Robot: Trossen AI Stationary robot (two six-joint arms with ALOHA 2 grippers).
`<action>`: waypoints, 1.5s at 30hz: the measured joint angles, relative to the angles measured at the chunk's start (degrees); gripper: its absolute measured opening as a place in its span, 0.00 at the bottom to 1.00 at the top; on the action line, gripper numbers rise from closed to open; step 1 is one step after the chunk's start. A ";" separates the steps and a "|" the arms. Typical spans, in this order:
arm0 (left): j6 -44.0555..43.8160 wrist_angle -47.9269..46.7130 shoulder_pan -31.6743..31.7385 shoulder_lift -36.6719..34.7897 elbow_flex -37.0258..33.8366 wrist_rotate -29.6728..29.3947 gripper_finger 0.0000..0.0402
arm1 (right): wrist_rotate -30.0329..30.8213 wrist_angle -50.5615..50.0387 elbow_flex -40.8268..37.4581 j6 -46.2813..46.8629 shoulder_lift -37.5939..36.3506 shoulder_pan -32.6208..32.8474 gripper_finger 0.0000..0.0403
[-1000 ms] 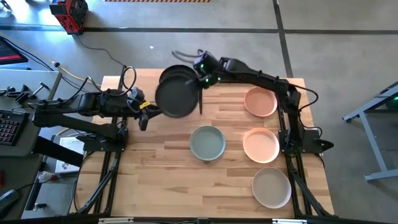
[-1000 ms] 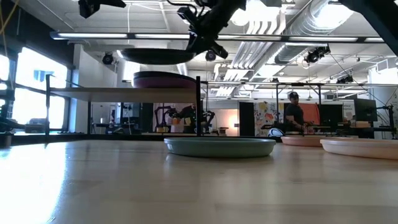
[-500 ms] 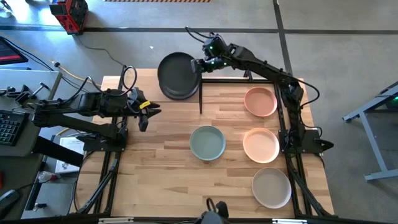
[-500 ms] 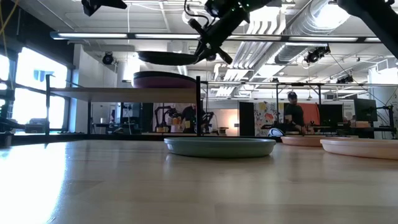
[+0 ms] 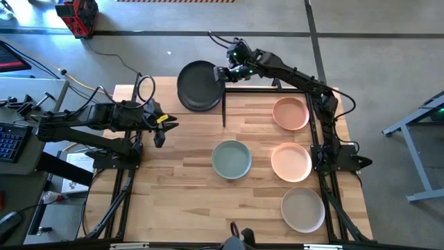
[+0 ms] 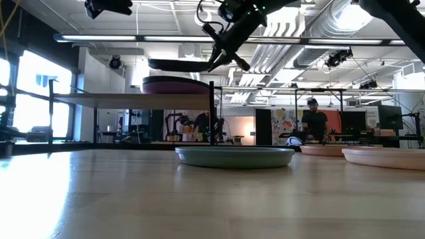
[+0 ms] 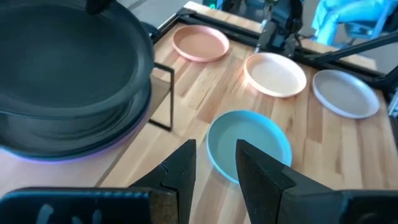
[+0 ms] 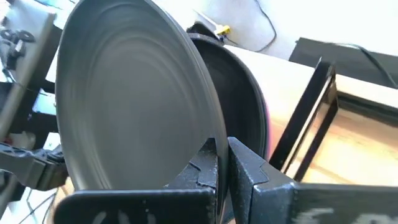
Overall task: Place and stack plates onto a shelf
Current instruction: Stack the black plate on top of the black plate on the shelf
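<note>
Dark grey plate point(image 5: 196, 82) is clamped by its rim in the right gripper point(image 5: 223, 72), held above the stacked plates point(image 6: 174, 85) on the shelf point(image 6: 133, 98); left gripper point(image 5: 161, 126) is parted, empty, over the bench point(image 5: 180, 180).

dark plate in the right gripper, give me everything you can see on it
The dark grey plate is round, shallow and matte with a raised rim and faint concentric rings on its face. The right gripper is shut on its rim at the edge. It hangs roughly level, just above the stack of plates on the shelf, not yet resting on it. The stack's top plate is dark, with a purple one under it. Nothing else touches it.
</note>
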 joint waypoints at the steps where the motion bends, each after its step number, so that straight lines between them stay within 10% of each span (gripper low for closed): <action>1: -0.01 -0.48 0.00 0.00 0.00 -0.04 0.26 | 0.02 -0.23 -0.03 0.16 0.15 0.09 0.00; 26: 0.01 -3.68 0.00 0.01 0.00 -0.14 0.26 | 3.46 0.85 -0.03 -1.27 3.25 1.12 0.01; 45: -0.02 -3.76 0.00 0.00 0.00 -0.16 0.26 | 5.40 0.96 -0.03 -4.37 3.59 0.81 0.28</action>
